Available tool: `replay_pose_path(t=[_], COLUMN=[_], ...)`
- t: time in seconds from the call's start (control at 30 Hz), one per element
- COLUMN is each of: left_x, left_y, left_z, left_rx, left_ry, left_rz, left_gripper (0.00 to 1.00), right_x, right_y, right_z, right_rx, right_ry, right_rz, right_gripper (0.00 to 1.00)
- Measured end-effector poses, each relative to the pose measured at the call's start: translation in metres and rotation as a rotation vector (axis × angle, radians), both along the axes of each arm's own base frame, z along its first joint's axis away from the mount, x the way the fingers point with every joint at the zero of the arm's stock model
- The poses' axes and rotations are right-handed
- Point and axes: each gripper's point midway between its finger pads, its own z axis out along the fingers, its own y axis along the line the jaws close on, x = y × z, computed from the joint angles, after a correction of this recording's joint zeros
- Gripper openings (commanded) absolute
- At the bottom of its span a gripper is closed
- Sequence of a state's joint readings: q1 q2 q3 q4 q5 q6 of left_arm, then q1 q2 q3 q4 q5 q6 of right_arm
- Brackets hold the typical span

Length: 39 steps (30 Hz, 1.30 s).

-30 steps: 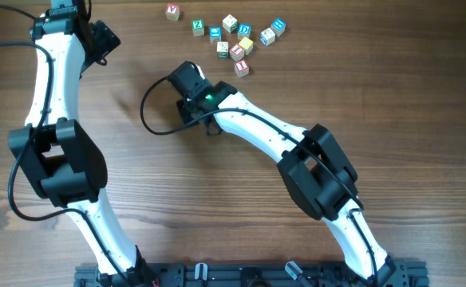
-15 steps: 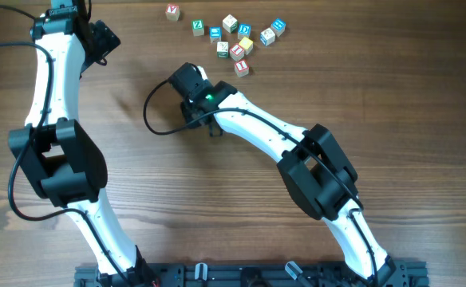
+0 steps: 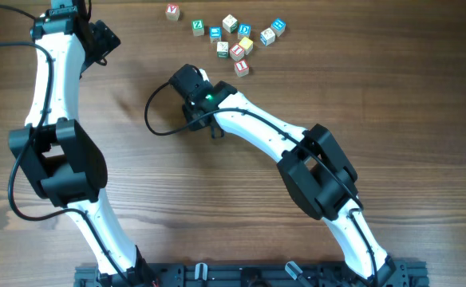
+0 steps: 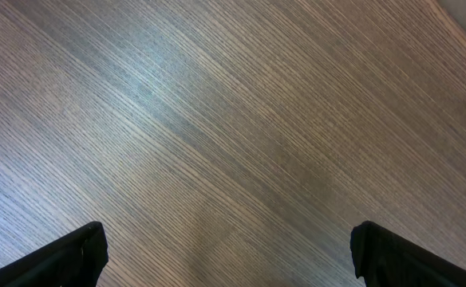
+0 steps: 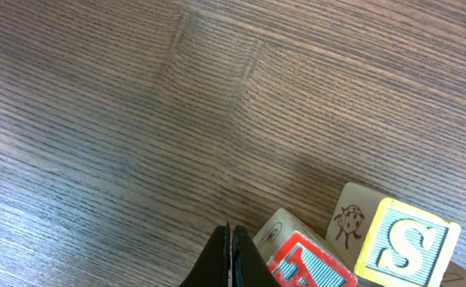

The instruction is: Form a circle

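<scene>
Two small wooden letter cubes of the circle show at the bottom right of the right wrist view: a red-lettered cube [image 5: 309, 263] and a yellow "S" cube [image 5: 404, 243] with a ladybug on its side, touching each other. The frame edge cuts off the rest of the circle. My right gripper [image 5: 227, 255] is shut with nothing in it, its tips just left of the red-lettered cube. From overhead, its tip [image 3: 215, 130] pokes out below the right arm, which hides those cubes. My left gripper [image 4: 227, 247] is open over bare wood.
A loose scatter of several letter cubes [image 3: 233, 40] lies at the table's far edge, with one cube [image 3: 172, 11] apart to the left. The left arm [image 3: 53, 72] stretches along the table's left side.
The right wrist has drifted slightly to the right. The left arm and the scattered cubes have not moved.
</scene>
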<state>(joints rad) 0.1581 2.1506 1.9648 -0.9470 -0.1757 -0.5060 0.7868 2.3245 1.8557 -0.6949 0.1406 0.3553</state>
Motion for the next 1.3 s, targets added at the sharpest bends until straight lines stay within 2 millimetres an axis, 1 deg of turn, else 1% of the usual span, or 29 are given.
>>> replay_pose_path(t=[0.23,0.37,0.5,0.57,0.67,0.77,0.83,0.93,1.0,1.07,1.17,1.3], left_x=[0.000,0.000,0.000,0.000,0.000,0.000,0.000,0.000,0.000,0.000,0.000,0.000], left_y=[0.000,0.000,0.000,0.000,0.000,0.000,0.000,0.000,0.000,0.000,0.000,0.000], left_z=[0.000,0.000,0.000,0.000,0.000,0.000,0.000,0.000,0.000,0.000,0.000,0.000], left_rx=[0.000,0.000,0.000,0.000,0.000,0.000,0.000,0.000,0.000,0.000,0.000,0.000], left_ry=[0.000,0.000,0.000,0.000,0.000,0.000,0.000,0.000,0.000,0.000,0.000,0.000], left_rz=[0.000,0.000,0.000,0.000,0.000,0.000,0.000,0.000,0.000,0.000,0.000,0.000], left_gripper=[1.00,1.00,1.00,1.00,1.00,1.00,1.00,1.00,1.00,1.00,1.00,1.00], right_x=[0.000,0.006,0.006,0.006,0.003,0.004,0.002,-0.006,-0.013,-0.017,-0.023,-0.024], right_y=[0.000,0.009,0.012,0.010,-0.004,-0.022,-0.035,-0.053,-0.060,-0.062,-0.066,-0.067], right_z=[0.000,0.005,0.006,0.011,0.029,0.047,0.051,0.046,0.042,0.039,0.029,0.015], right_rx=[0.001,0.043,0.057,0.058,0.050,0.053,0.046,0.004,-0.021,-0.031,-0.046,-0.046], right_ry=[-0.001,-0.026,-0.021,-0.018,0.002,0.030,0.062,0.122,0.156,0.174,0.195,0.189], right_rz=[0.000,0.006,0.009,0.009,-0.013,-0.056,-0.081,-0.107,-0.111,-0.109,-0.108,-0.097], right_gripper=[0.04,0.04,0.04,0.04,0.04,0.04,0.05,0.04,0.04,0.04,0.04,0.04])
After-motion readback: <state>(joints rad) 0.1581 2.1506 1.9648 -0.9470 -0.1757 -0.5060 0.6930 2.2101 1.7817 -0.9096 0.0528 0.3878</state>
